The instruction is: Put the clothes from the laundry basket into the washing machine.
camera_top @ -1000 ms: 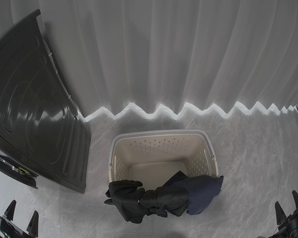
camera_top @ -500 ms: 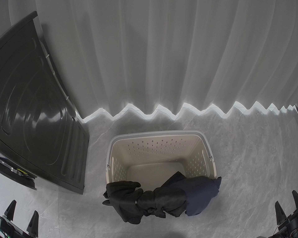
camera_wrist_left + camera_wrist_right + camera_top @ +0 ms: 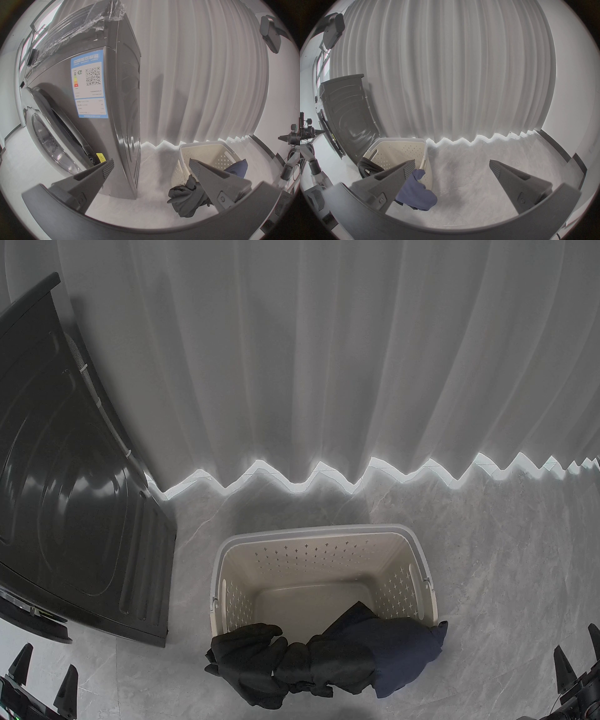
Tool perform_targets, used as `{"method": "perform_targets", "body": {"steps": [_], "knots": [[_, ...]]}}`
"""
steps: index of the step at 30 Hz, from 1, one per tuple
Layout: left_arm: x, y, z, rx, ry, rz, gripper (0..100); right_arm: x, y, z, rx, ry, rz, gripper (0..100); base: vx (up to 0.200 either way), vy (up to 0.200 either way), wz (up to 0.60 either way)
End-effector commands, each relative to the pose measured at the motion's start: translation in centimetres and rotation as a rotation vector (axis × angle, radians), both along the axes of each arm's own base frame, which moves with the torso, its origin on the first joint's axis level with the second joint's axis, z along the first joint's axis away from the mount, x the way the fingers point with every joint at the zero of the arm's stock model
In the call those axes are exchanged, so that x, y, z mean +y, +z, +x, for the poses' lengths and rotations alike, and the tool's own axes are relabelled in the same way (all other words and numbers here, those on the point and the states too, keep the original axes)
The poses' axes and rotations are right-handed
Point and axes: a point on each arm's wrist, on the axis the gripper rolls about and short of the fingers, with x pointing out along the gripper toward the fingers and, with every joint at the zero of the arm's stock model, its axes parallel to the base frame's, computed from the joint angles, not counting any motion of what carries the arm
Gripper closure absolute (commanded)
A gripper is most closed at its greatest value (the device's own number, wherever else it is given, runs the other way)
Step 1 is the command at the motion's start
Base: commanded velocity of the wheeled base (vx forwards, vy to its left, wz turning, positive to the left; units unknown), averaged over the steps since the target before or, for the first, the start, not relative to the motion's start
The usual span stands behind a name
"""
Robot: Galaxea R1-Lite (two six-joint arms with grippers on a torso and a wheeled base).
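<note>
A cream laundry basket [image 3: 231,552] stands on the floor in front of me. Over its near rim hang a black garment [image 3: 262,662] and a navy garment [image 3: 400,649]. To the left is the dark grey washing machine [image 3: 69,490]; the left wrist view shows its side [image 3: 125,109] and its round front door [image 3: 50,140]. My left gripper [image 3: 42,671] sits low at the left, open and empty [image 3: 151,165]. Low at the right, my right gripper [image 3: 578,652] is also open with nothing in it [image 3: 451,165]. The basket [image 3: 393,153] and the navy cloth [image 3: 415,190] lie beside it.
A long white curtain [image 3: 325,365] hangs behind the basket down to the grey marbled floor [image 3: 512,540]. Open floor lies right of the basket and between it and the machine. A dark baseboard [image 3: 565,150] runs along the wall at the right.
The whole head view has shifted: the basket and clothes now sit lower and the machine farther left. Both grippers stay in the same corners, open.
</note>
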Motion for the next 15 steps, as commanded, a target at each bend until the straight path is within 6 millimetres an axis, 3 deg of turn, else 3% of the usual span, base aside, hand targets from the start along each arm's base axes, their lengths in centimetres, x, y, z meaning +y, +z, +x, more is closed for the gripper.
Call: {"method": "perform_targets", "body": {"steps": [1, 4, 15], "knots": [[0.0, -0.52, 0.03, 0.004, 0.002, 0.0, 0, 0.0, -0.52, 0.01, 0.002, 0.001, 0.0, 0, 0.0, -0.2, 0.0], [0.0, -0.52, 0.03, 0.004, 0.002, 0.0, 0, 0.0, -0.53, 0.0, 0.001, 0.001, 0.0, 0, 0.0, -0.2, 0.0], [0.0, -0.52, 0.03, 0.004, 0.002, -0.002, 0, 0.0, -0.53, 0.0, 0.001, 0.001, 0.0, 0, 0.0, 0.0, 0.0]]}}
